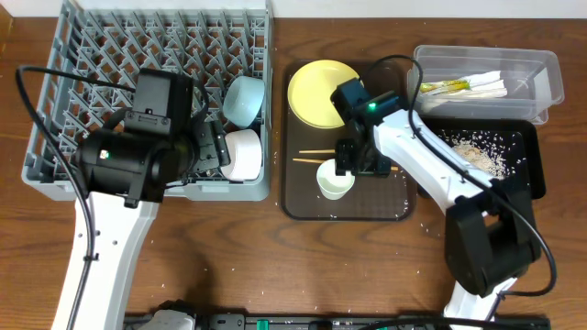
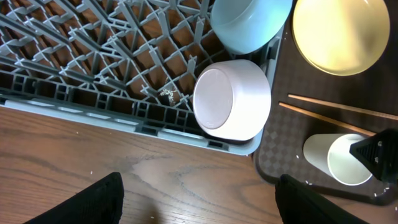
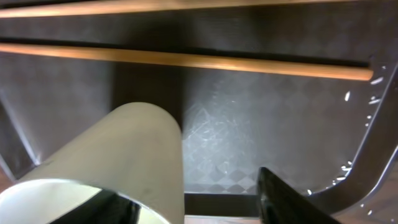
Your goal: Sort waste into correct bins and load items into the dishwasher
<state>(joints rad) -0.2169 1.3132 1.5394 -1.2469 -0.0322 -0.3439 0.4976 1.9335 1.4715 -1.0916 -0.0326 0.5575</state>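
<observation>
The small white cup (image 1: 336, 180) stands on the brown tray (image 1: 303, 203), in front of the chopsticks (image 1: 314, 156) and the yellow plate (image 1: 321, 92). My right gripper (image 1: 351, 163) is open over the cup. In the right wrist view one finger is inside the cup (image 3: 124, 149) and the other stands apart from its wall, so the gripper (image 3: 196, 205) straddles the rim. The white bowl (image 2: 233, 99) and light blue bowl (image 2: 249, 22) sit in the grey dish rack (image 1: 110, 64). My left gripper (image 2: 199, 205) is open and empty over the rack beside the white bowl.
The clear tub (image 1: 541, 92) at the back right holds a wrapper (image 1: 445, 88) and napkins (image 1: 486, 84). The black tray (image 1: 532, 165) in front of it holds rice scraps (image 1: 481, 151). A few grains lie on the wooden table.
</observation>
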